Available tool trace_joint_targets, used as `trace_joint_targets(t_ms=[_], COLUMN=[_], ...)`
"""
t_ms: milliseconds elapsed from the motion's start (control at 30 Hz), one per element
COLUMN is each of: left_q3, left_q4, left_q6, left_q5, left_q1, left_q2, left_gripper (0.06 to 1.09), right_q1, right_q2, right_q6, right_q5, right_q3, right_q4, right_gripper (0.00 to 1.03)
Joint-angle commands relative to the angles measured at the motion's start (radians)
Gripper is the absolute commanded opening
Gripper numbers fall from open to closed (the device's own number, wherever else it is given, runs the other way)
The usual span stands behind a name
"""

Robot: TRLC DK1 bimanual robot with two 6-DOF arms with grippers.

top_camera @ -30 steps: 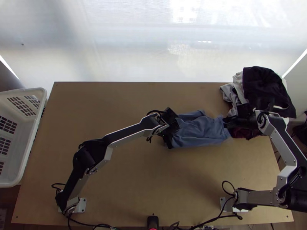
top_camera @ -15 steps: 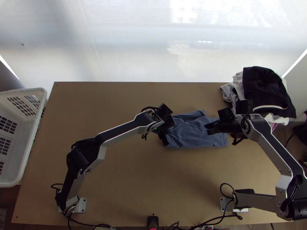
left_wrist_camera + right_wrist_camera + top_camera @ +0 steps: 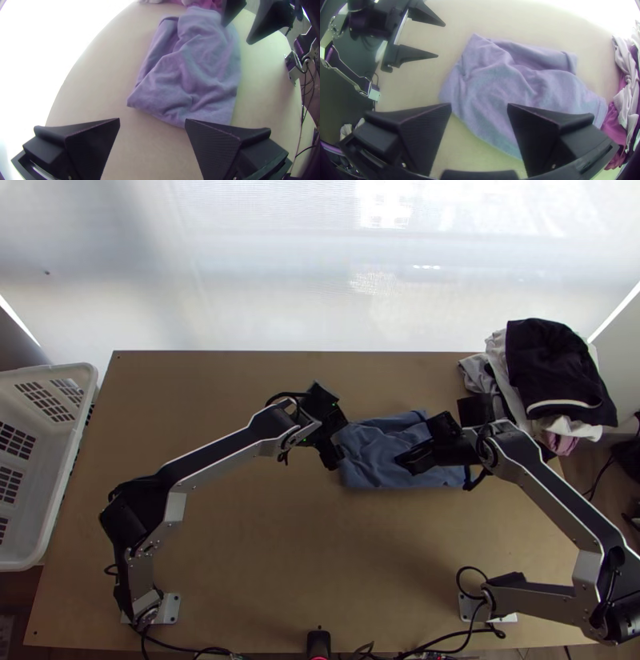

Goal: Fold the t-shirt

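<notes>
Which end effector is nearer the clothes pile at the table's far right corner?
Right. Right end effector is over the blue t-shirt, closer to the clothes pile; left end effector is at the shirt's end away from the pile.

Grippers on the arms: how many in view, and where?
2. The left gripper, open, is at the end of the blue shirt farther from the clothes pile. The right gripper, open, is over the shirt. Neither is hidden.
</notes>
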Motion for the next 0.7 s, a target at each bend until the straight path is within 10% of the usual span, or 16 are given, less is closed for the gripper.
trace_joint_targets(t_ms=[0, 333, 667], left_q3=[-0.088, -0.271, -0.334], left_q4=[0.023, 0.163, 0.248], left_q6=[0.011, 0.125, 0.224], left_q5=[-0.026, -0.047, -0.057], left_q1=[0.041, 0.130, 0.193], left_q2=[-0.093, -0.228, -0.252], left_gripper=[1.04, 1.04, 1.04], right_q1=[0.119, 0.418, 0.504], right_q2=[-0.014, 0.101, 0.309], right_q6=[0.049, 0.101, 0.180], right_q5=[0.041, 0.378, 0.472], right_q3=[-0.012, 0.032, 0.186], right_q4=[-0.009, 0.035, 0.087], right_gripper=[0.98, 0.98, 0.98])
